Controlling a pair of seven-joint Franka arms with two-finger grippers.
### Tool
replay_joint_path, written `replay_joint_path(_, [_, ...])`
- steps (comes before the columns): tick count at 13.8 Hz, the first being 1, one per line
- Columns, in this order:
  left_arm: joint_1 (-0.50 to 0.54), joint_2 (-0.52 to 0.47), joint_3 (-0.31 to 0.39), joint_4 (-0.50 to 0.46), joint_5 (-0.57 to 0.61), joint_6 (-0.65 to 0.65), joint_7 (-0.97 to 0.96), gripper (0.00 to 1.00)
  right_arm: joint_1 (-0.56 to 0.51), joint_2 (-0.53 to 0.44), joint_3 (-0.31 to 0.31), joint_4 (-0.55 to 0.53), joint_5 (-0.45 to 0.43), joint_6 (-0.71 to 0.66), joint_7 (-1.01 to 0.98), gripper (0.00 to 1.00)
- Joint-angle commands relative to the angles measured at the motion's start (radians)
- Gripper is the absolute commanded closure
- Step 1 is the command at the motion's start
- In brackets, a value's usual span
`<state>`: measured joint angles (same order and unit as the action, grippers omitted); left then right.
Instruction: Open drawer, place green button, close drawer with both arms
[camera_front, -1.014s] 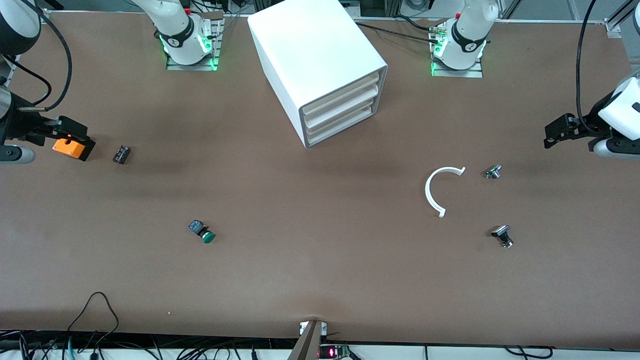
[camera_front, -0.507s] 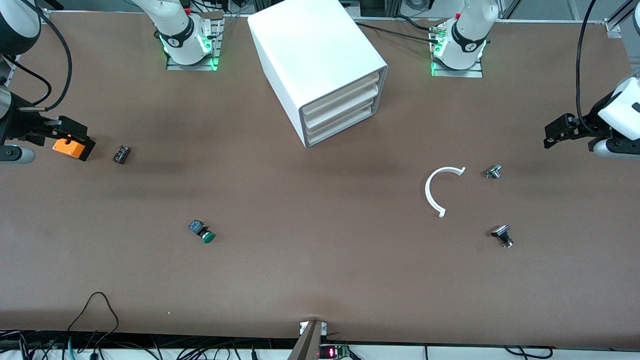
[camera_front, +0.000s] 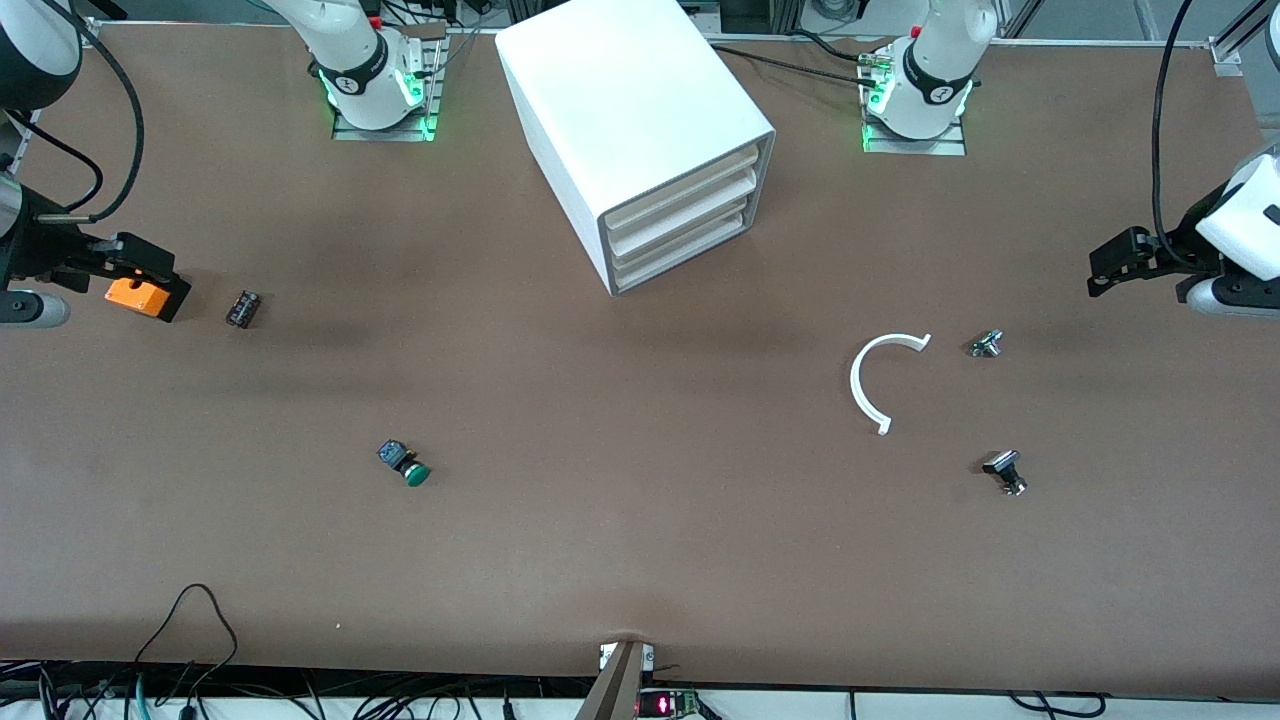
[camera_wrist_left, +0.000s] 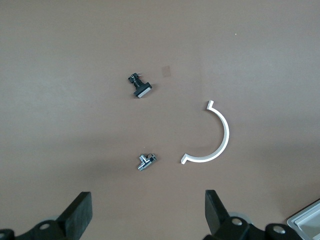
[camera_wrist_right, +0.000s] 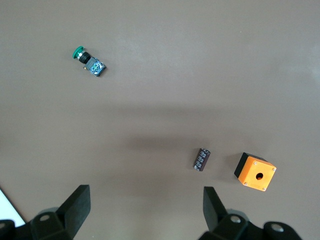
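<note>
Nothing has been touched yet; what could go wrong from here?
The three drawers look alike, so a pincer might pull an upper one instead of the lowest drawer. The light-looking cabinet may slide when pulled. The button lies on its side and may roll from the right pincer; the left pincer waits open.

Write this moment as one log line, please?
drawer: shut | button: on table, untouched | left tool: open, waiting | right tool: open, waiting

arms (camera_front: 350, 50): white shells | blk joints, cables (green base LEDs)
</note>
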<state>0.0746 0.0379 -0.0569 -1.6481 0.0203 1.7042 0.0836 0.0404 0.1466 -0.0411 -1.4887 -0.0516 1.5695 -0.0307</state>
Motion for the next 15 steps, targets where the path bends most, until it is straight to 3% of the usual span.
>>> replay_joint_path(1, [0.004,-0.001,-0.004,0.008,-0.005,-0.011,0.002,0.01,0.022,-0.002,0.001,0.008,-0.014,0.001,0.002,0.0])
replay_joint_path(15, [0.005,-0.001,-0.003,0.008,-0.003,-0.012,0.005,0.01,0.064,0.059,0.001,0.005,-0.016,0.004,-0.011,0.0])
